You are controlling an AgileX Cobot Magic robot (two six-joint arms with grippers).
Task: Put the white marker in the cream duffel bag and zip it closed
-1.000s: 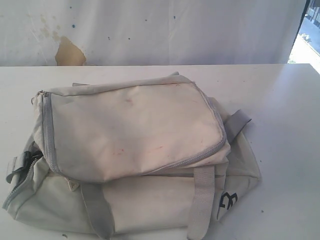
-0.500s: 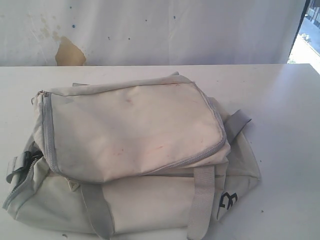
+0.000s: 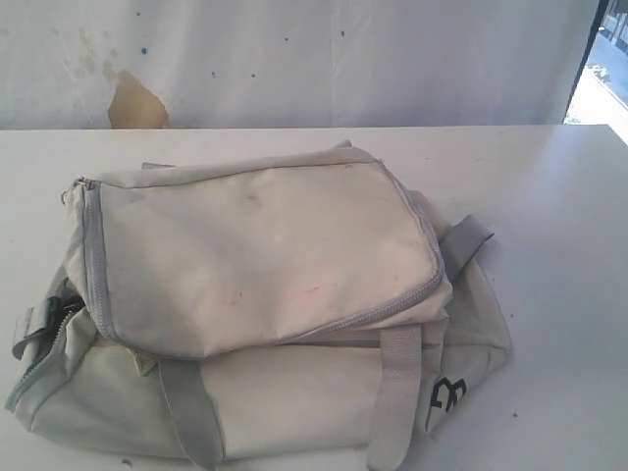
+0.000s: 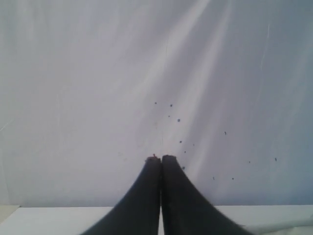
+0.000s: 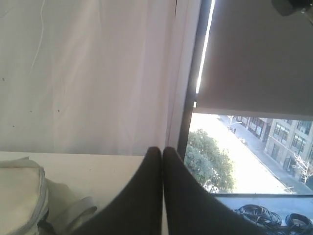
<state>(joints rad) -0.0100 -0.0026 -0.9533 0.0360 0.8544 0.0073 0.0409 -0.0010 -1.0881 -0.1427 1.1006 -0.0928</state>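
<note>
The cream duffel bag (image 3: 260, 314) lies on the white table (image 3: 549, 226), its top flap folded over and grey zipper running round it; a dark logo shows on its right end. An edge of the bag (image 5: 22, 196) also shows in the right wrist view. The white marker is out of view. Neither arm appears in the exterior view. My left gripper (image 4: 161, 157) is shut, empty, raised and facing the white backdrop. My right gripper (image 5: 161, 149) is shut, empty, held above the table beside the bag's end.
A white cloth backdrop (image 3: 324, 59) with a brown stain (image 3: 135, 103) hangs behind the table. A window (image 5: 244, 147) lies past the table's right end, with coiled cables (image 5: 274, 215) on its sill. Bare tabletop lies behind and right of the bag.
</note>
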